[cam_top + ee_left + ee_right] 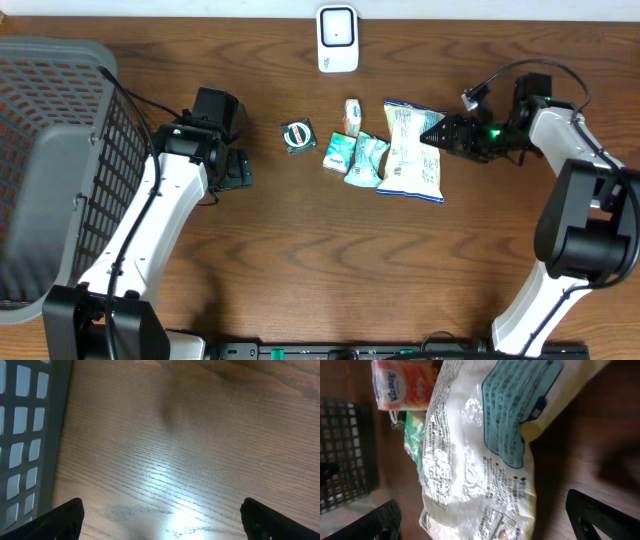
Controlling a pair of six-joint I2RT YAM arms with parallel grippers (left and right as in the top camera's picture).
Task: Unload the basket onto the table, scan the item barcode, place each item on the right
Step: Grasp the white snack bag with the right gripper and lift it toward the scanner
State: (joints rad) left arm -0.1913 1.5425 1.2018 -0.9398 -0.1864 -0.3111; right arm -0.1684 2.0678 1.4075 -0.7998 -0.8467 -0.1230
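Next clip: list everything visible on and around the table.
table: one, brown wood, under everything
basket: one, grey mesh, table's left end
white device: one, white, far edge, centre; probably the scanner
square packet: one, green, left of the packet cluster
tissue pack: one, orange and white, far side of the cluster
small packets: two, green and teal, side by side, left of the bag
snack bag: one, white and blue, right of the cluster
left gripper: one, black, open, over bare table near the basket
right gripper: one, black, open, at the snack bag's right edge
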